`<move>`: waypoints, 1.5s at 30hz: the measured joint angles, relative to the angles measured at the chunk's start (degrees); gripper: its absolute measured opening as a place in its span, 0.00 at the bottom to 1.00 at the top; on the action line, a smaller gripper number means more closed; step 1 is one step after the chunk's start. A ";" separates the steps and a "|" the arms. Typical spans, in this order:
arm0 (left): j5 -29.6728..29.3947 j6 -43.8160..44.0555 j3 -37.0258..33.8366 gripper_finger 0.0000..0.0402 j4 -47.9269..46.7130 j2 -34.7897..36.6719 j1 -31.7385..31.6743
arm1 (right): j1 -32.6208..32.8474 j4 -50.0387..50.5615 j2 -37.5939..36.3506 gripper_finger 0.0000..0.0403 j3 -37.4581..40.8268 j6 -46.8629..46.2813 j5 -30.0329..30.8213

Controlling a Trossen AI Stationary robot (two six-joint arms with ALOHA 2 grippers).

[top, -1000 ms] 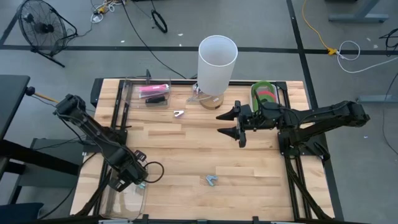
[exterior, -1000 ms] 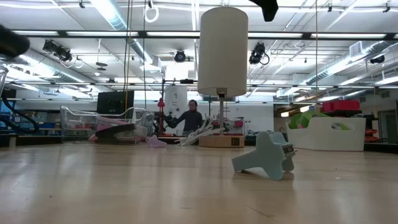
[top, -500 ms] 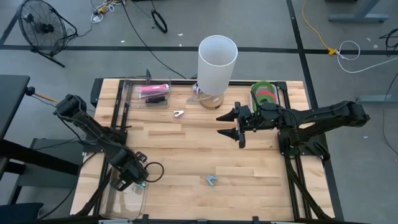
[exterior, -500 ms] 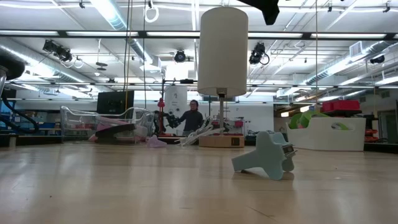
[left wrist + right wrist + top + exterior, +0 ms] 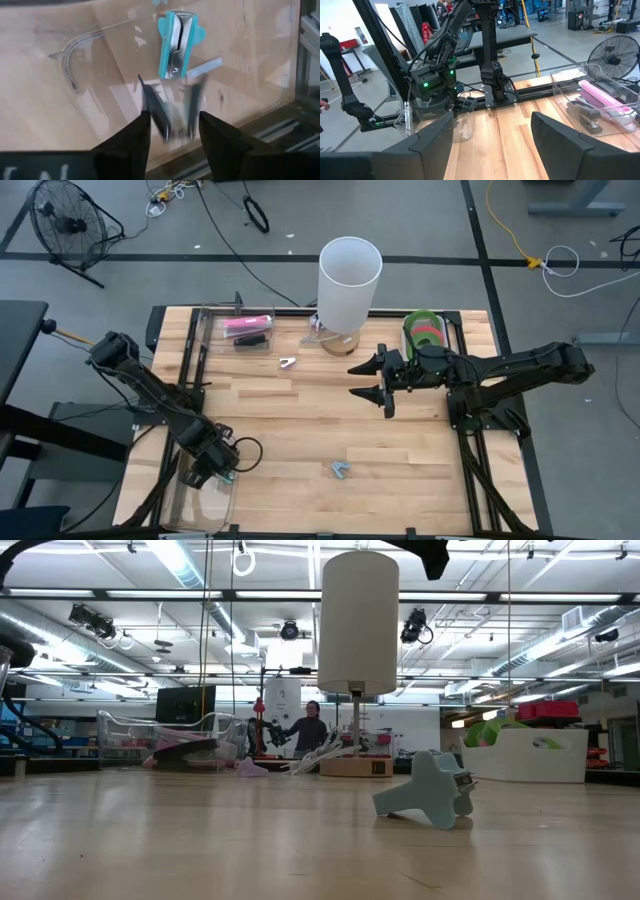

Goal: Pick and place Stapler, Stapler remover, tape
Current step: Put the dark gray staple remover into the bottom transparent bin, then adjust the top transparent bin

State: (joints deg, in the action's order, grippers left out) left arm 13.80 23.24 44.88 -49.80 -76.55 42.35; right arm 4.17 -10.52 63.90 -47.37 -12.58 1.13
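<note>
Left pincer hangs open and empty in the clear tray, teal stapler remover lying lengthwise just ahead (already dropped, I'd say). Right pincer waits open mid-bench.

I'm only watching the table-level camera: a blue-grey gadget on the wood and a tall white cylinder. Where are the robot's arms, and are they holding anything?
Observer: From above, the left end effector hangs over a clear tray at the bottom-left corner of the table.
Operator: Is anything in that tray?
Observer: Yes. The left wrist camera shows a teal staple remover lying in it, clear of the fingers.
Operator: And the other arm?
Observer: The right end effector hovers open above the middle of the table, holding nothing.
</note>
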 joint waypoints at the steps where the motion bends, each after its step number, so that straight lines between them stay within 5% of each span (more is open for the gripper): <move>1: -0.04 0.35 0.00 0.44 0.00 0.00 0.00 | 0.01 0.00 0.00 0.65 0.00 0.00 -0.02; 10: 2.44 3.17 2.38 0.62 -1.45 0.00 -0.81 | 0.00 1.04 0.00 0.65 0.00 0.00 -0.03; 21: -1.26 0.59 17.55 0.57 -11.60 0.02 -3.46 | 0.01 2.63 0.00 0.65 0.00 0.43 -0.07; 35: -32.72 -7.56 38.44 0.49 -16.98 0.02 -12.67 | 0.01 13.57 0.00 0.65 0.00 1.07 -1.59; 45: -41.61 -11.26 42.91 0.49 -8.54 -0.40 -22.19 | 0.01 14.12 0.00 0.65 0.00 0.92 -1.62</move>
State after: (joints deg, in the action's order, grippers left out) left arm -27.81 11.99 87.79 -58.34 -76.95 20.16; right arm 4.19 3.60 63.90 -47.37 -11.65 -0.49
